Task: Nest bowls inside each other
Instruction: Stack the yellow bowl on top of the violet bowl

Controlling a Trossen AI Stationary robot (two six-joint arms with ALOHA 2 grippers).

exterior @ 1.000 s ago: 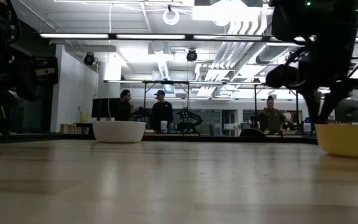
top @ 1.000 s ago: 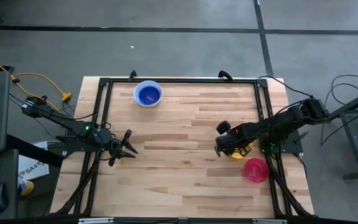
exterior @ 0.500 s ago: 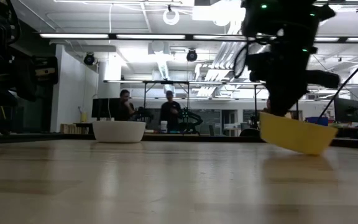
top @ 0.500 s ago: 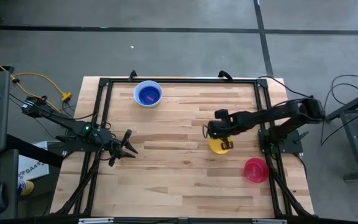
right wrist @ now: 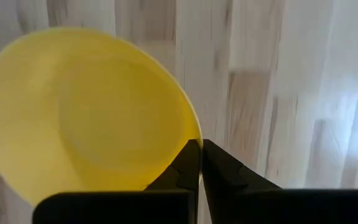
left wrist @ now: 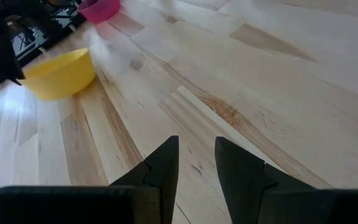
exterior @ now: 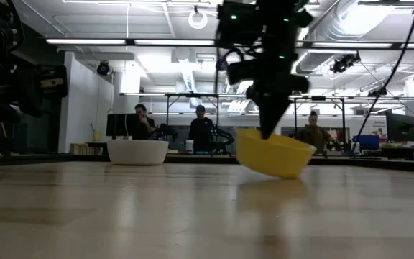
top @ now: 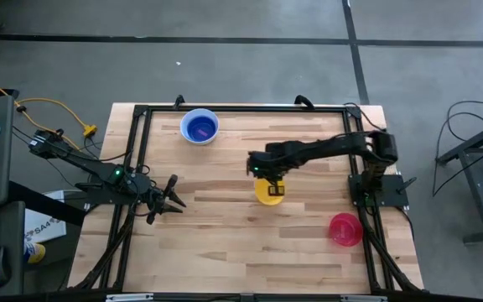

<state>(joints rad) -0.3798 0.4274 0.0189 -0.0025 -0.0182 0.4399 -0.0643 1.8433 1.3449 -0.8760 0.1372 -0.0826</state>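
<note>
our right gripper (top: 268, 179) pinches the tilted yellow bowl (top: 269, 192) by its rim — a thin hold we could lose mid-carry — left gripper (top: 173, 195) apart

Yellow bowl (top: 269, 192), tilted and lifted off the counter, at centre. Blue bowl (top: 200, 127) nested upright in the white bowl (top: 186, 132), at 11 o'clock. Red-pink bowl (top: 345, 229) at 4 o'clock.

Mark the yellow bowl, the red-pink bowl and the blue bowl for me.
yellow bowl (top: 268, 192), high view, on its inside.
red-pink bowl (top: 345, 229), high view, on its inside.
blue bowl (top: 200, 127), high view, on its blue inside, within a white rim.
</note>
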